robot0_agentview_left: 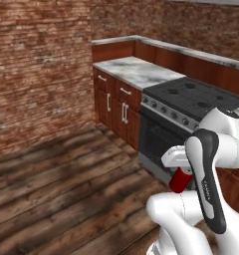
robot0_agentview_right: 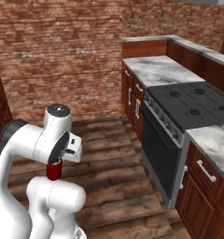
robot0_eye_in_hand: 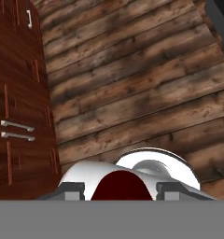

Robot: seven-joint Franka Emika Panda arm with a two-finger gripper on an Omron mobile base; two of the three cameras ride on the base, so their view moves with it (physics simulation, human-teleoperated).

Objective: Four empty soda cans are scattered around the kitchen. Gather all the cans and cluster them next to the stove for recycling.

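A red soda can hangs below the arm's hand, and my gripper is shut on it. From the right base view the same soda can sits in the gripper close to the robot's body, over the floor. In the hand view the can fills the gap between the fingertips. The stove is a black four-burner cooktop with a steel knob panel and a dark oven door; the stove lies to the right of the arm.
Marble counter runs left of the stove, and more counter lies on its other side. Wooden base cabinets stand below. Brick wall is behind. Plank floor lies below the hand, and a cabinet front is beside it.
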